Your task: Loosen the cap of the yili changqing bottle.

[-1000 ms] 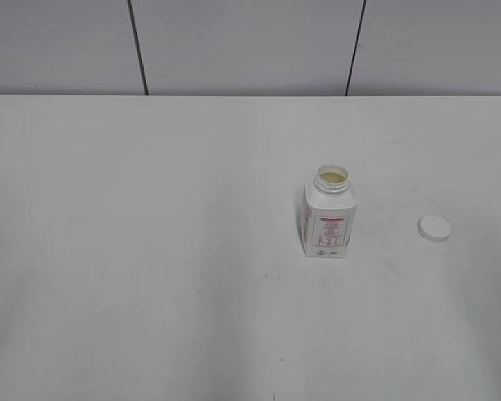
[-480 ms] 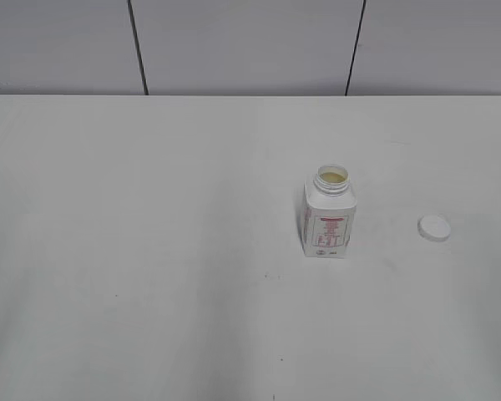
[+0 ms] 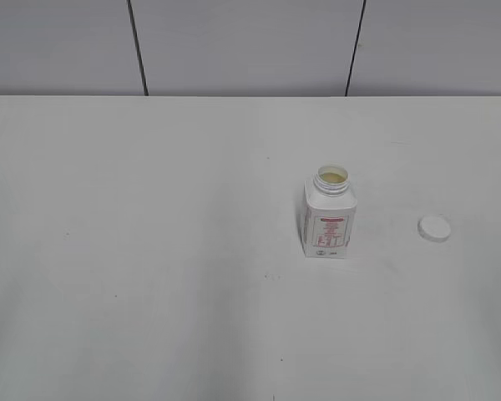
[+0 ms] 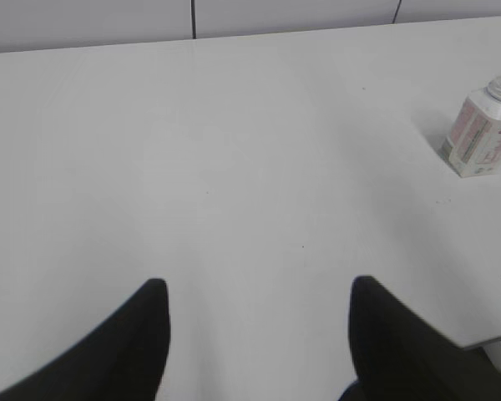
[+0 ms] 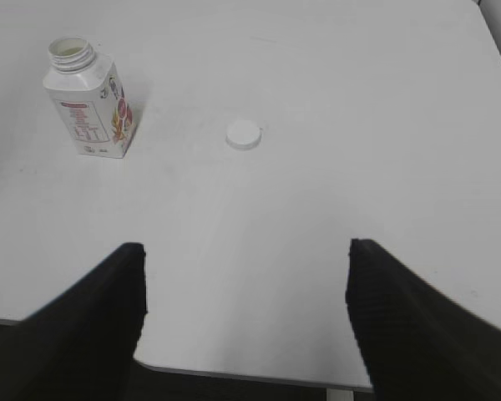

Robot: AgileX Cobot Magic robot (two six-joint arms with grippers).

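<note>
The yili changqing bottle stands upright on the white table, right of centre, with its neck open and no cap on it. It also shows in the left wrist view and in the right wrist view. The white cap lies flat on the table to the bottle's right, apart from it; it also shows in the right wrist view. My left gripper is open and empty, far from the bottle. My right gripper is open and empty near the table's front edge. Neither gripper shows in the exterior view.
The white table runs back to a grey panelled wall. The table's front edge shows in the right wrist view and its corner in the left wrist view.
</note>
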